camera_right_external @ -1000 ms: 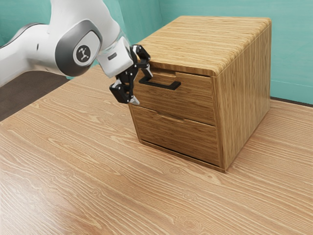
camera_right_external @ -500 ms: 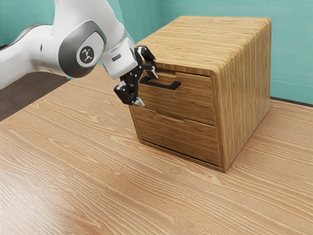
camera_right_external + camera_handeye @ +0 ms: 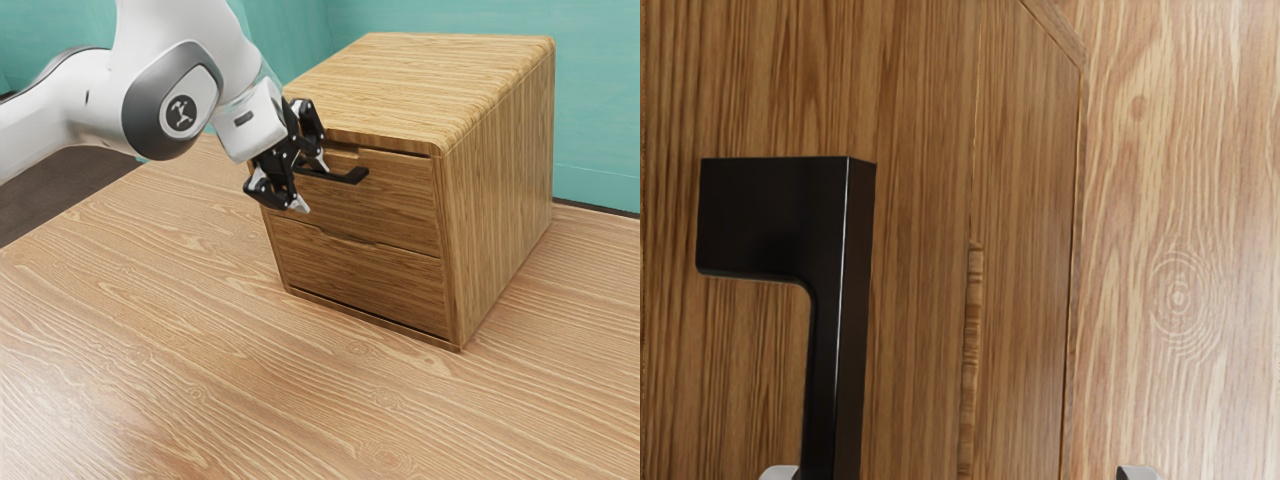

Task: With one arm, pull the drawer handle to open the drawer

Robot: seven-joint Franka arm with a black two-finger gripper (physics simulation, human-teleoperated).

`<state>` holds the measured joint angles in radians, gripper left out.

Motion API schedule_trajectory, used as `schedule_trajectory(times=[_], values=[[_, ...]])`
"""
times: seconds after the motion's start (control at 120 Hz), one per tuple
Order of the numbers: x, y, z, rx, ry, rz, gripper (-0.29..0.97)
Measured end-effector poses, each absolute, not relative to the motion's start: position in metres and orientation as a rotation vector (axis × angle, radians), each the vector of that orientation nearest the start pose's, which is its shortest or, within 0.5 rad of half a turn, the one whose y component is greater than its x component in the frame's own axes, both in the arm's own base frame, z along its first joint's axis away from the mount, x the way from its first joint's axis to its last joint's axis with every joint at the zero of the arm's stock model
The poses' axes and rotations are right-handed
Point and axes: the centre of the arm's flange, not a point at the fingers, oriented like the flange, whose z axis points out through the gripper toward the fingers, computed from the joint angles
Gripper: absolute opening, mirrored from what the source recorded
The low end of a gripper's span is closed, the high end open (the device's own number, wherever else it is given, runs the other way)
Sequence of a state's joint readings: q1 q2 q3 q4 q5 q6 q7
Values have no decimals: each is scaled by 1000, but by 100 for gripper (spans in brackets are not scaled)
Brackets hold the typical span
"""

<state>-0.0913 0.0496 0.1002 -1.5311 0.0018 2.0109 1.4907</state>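
Note:
A wooden cabinet (image 3: 480, 150) stands on the table with two drawers in its front. The top drawer (image 3: 385, 205) carries a black bar handle (image 3: 338, 174) and its front sits about flush with the lower drawer (image 3: 360, 270). My gripper (image 3: 308, 175) is open at the end of the handle nearer the exterior view's left, one finger above the bar and one below. In the wrist view the handle (image 3: 835, 300) runs between my two fingertips (image 3: 780, 471), close beside one of them, with the drawer front behind it.
The wooden table (image 3: 200, 350) stretches wide in front of the cabinet. A teal wall (image 3: 600, 90) stands behind it. The cabinet's side panel (image 3: 500, 190) faces the exterior view's right.
My hand has moved toward the exterior view's right and slightly down, from beside the cabinet's front corner onto the near end of the handle. The drawer has not moved.

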Motion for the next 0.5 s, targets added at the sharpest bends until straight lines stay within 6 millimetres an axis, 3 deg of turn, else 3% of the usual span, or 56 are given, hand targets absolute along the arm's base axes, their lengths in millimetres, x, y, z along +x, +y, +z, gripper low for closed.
schedule_trajectory(times=[0.308,0.5], values=[[600,2,673,-2067,1895,-459,17],[593,-1,666,-2097,1910,-446,21]])
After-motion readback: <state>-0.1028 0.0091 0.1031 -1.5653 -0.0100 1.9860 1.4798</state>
